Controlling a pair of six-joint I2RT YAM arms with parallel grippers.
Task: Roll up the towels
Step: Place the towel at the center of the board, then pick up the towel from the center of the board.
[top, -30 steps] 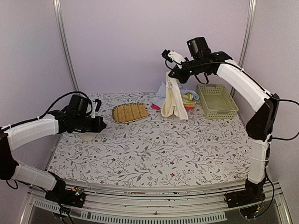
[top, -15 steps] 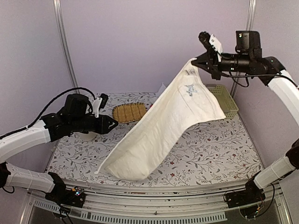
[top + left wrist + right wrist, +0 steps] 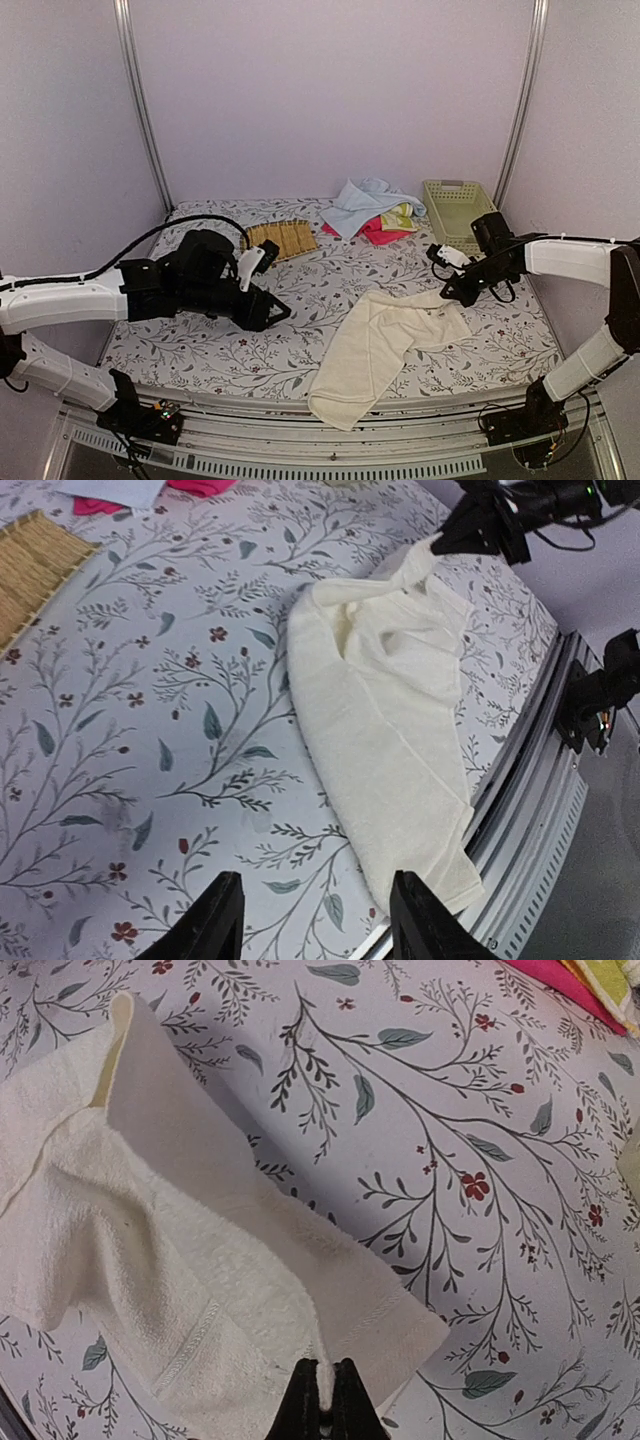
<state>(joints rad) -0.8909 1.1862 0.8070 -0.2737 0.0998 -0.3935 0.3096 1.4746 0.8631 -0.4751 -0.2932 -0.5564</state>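
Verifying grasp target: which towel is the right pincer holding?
The cream-white towel, lying alone near the front edge, its edge pinched in the right pincer. The blue towel, pink towel and yellow-green towel sit heaped at the back.

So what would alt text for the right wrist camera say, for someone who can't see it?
Two dark fingers pinch the edge of a rumpled cream towel lying on a floral-print table. The corner of a pink towel shows top right.

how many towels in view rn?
4. Cream-white towel spread front right of centre; light blue towel, pink towel and yellow-green towel heaped at the back, left of the lattice basket. More could be hidden under that heap.
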